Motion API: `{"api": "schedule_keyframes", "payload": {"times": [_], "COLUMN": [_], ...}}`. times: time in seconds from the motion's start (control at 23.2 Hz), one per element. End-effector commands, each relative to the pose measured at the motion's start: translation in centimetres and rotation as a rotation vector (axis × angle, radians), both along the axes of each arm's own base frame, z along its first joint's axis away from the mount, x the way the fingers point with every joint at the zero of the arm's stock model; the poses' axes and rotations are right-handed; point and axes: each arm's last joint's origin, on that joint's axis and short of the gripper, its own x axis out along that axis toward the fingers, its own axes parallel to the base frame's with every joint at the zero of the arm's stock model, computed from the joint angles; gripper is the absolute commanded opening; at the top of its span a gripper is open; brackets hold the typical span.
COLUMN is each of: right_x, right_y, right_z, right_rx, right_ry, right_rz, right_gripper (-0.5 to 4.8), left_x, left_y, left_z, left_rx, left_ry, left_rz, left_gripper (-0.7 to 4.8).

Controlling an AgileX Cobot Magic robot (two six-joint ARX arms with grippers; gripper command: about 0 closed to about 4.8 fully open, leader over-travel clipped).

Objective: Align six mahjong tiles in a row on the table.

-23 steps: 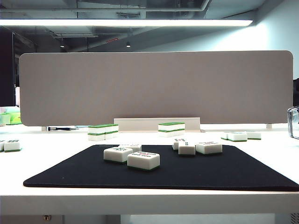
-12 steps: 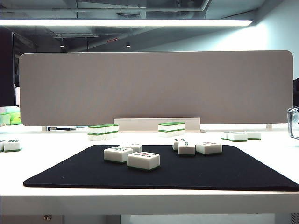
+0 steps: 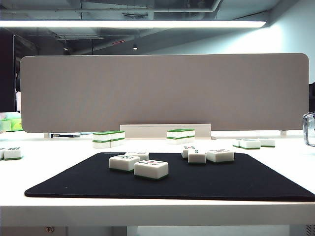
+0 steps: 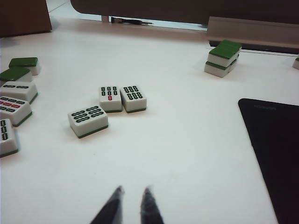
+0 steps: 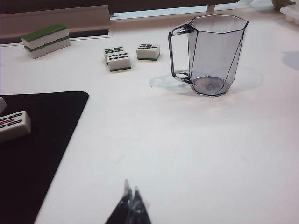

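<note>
while nothing has shifted since a second ago, six mahjong tiles lie scattered on the worktop's mat; left tool slightly parted, right tool clenched, both empty; aligning unstarted.

Six mahjong tiles lie scattered on the black mat on the table, in two loose clusters, unaligned. No jaws appear; neither gripper shows here.

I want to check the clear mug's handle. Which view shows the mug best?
The right wrist view: the clear mug stands whole and upright on the white table, handle visible. The exterior view catches only a sliver at its right edge; the left wrist view misses it.
</note>
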Motion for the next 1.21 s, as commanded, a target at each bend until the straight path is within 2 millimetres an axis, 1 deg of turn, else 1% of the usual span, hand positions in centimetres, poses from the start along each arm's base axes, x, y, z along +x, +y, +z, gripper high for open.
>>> {"api": "schedule_keyframes", "payload": {"times": [0.04,0.22,0.52,0.6,0.91,0.99,1.03,1.12,1.21], "right_x": [0.0,0.0,-0.5,-1.1,-3.3,-4.2,-5.0,-6.1,-6.9], "right_y": [0.0,0.0,0.1,0.1,0.1,0.1,0.1,0.1,0.1], "right_z": [0.3,1.0,3.7,5.6,10.0,11.2,12.1,13.2,13.8], "right_rx": [-0.002,-0.001,0.001,0.006,0.006,0.006,0.006,0.006,0.006], "right_ry": [-0.033,-0.085,-0.168,-0.211,-0.257,-0.259,-0.249,-0.226,-0.209], "right_rz": [0.005,0.007,0.014,0.028,0.04,0.04,0.04,0.039,0.04], "right_gripper": [-0.01,-0.01,-0.01,-0.01,-0.01,-0.01,-0.01,-0.01,-0.01], "left_x": [0.0,0.0,0.0,0.0,0.0,0.0,0.0,0.0,0.0], "left_y": [0.0,0.0,0.0,0.0,0.0,0.0,0.0,0.0,0.0], "left_z": [-0.1,-0.1,-0.1,-0.1,-0.1,-0.1,-0.1,-0.1,-0.1], "left_rx": [0.0,0.0,0.0,0.0,-0.001,-0.001,-0.001,-0.001,-0.001], "left_ry": [0.01,0.01,0.01,0.009,0.01,0.01,0.01,0.01,0.01], "left_rz": [-0.005,-0.005,-0.005,-0.005,-0.005,-0.005,-0.005,-0.005,-0.005], "left_gripper": [0.53,0.53,0.53,0.53,0.53,0.53,0.53,0.53,0.53]}}
